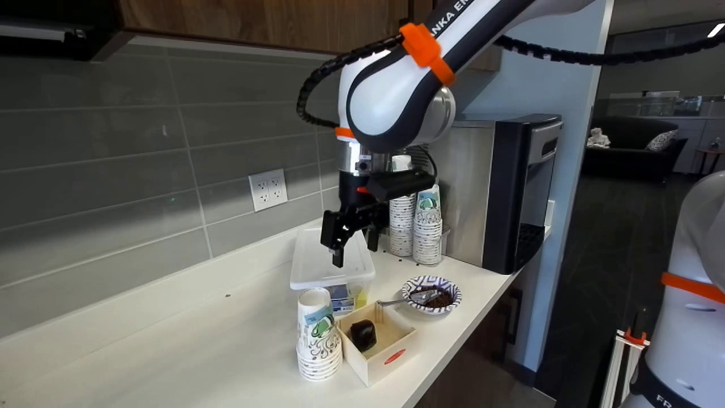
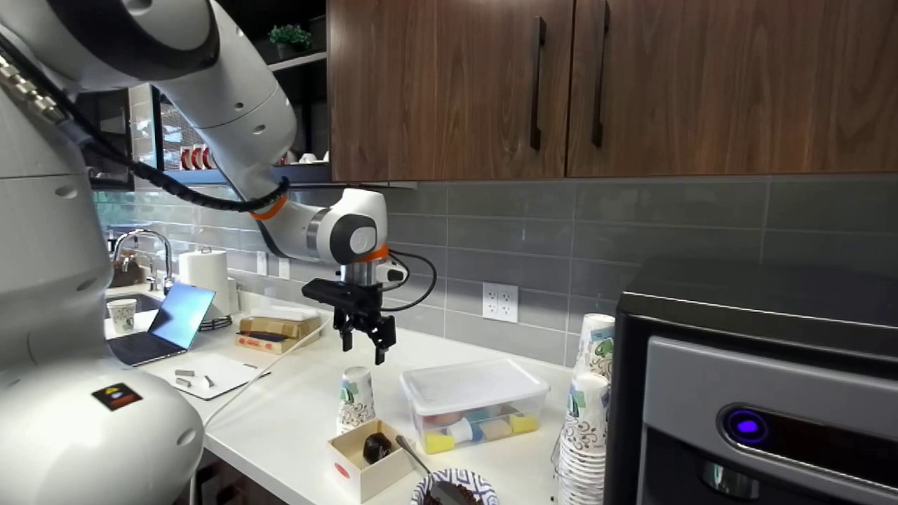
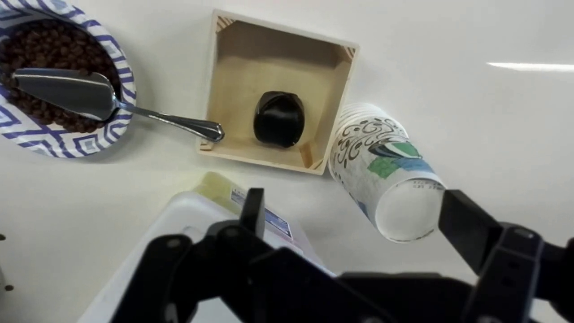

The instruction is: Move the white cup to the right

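Here, white cup (image 1: 317,326) inverted (base up, mouth down), long axis vertical, tool (image 1: 355,250) higher, jaws apart.

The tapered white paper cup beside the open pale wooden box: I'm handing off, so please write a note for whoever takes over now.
Black claw: open, empty, above the white countertop.
Tapered white paper cup with green print: upside down atop nested cups, beside the open square pale wooden box.
Done: no completed move is evident; the cup is not gripped.
Left: probably lower the claw, grip the cup, carry it right, release.
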Available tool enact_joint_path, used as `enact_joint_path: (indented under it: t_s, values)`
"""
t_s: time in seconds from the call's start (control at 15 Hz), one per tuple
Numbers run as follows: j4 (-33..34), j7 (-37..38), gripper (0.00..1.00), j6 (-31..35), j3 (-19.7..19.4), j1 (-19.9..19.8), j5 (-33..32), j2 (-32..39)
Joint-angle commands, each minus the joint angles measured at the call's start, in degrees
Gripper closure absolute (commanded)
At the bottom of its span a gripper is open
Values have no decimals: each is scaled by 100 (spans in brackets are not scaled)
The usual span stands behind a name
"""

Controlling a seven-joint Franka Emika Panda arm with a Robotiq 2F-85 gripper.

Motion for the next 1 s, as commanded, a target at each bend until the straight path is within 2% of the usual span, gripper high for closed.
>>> enact_joint_path:
  t_s: [0.0,0.53,0.93]
  values:
    - [129,252,0,259,15,38,-67,464]
    - [468,280,0,424,-18,82,-100,1158]
    - [727,652,0,620,-60,111,-497,1446]
